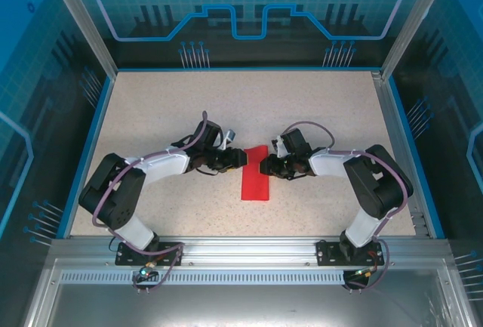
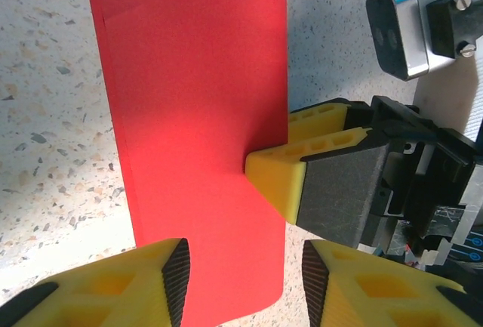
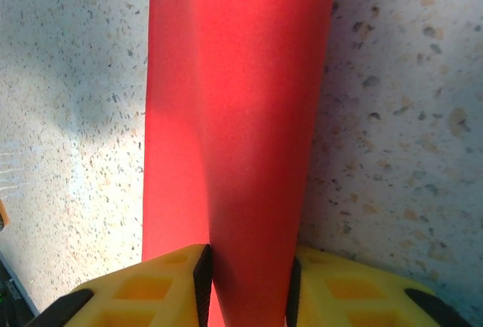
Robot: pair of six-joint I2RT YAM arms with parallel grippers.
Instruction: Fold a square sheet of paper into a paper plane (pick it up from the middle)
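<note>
The square sheet of paper (image 1: 255, 182) lies folded into a narrow bright red strip in the middle of the table. My left gripper (image 1: 243, 158) is at the strip's far left corner and my right gripper (image 1: 264, 167) is at its far right edge, tip to tip. In the left wrist view the left gripper (image 2: 245, 278) is open, its pads spread over the edge of the paper (image 2: 196, 100), and a yellow right fingertip (image 2: 275, 176) rests on the sheet. In the right wrist view a raised, curved fold of the paper (image 3: 241, 115) stands between the pads of the right gripper (image 3: 245, 285), touching both.
The speckled table (image 1: 226, 100) has a blue rim and transparent blue walls on an aluminium frame. A metal rail (image 1: 241, 248) carrying both arm bases runs along the near edge. Both arms reach inward and meet at the centre.
</note>
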